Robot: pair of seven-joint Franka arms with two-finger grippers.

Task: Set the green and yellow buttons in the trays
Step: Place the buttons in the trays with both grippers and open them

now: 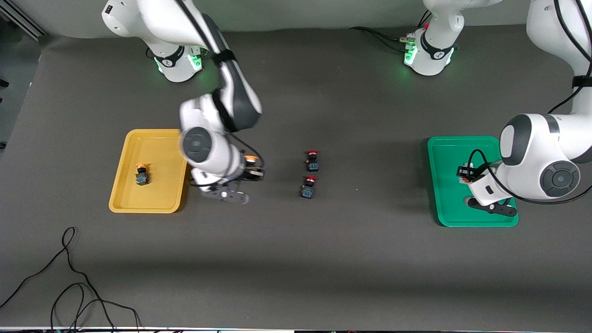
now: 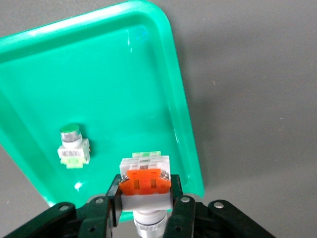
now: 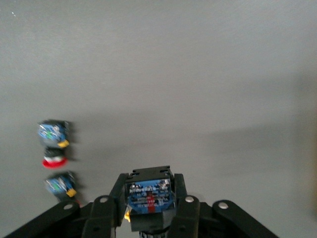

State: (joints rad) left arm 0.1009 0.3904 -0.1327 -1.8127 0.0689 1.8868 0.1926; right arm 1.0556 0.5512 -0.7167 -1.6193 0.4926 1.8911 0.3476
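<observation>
1. The left hand (image 2: 146, 203) is clenched on a white button (image 2: 144, 181) and held over the green tray (image 2: 114, 74), presumably for release there; a green button (image 2: 73, 147) already lies in it.
2. The right hand (image 3: 151, 210) is clamped on a yellow button (image 3: 148, 194) over the counter (image 1: 296, 259), just beside the yellow tray (image 1: 157, 143), probably its destination.
3. One yellow button (image 1: 142, 174) is seen in that tray.
4. Two red buttons (image 1: 310, 173) are left mid-counter, likely not wanted.

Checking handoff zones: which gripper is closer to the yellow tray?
Right. The right gripper, shut on a yellow-capped button, hangs just beside the yellow tray; the left gripper holds a white-bodied button over the green tray.
</observation>
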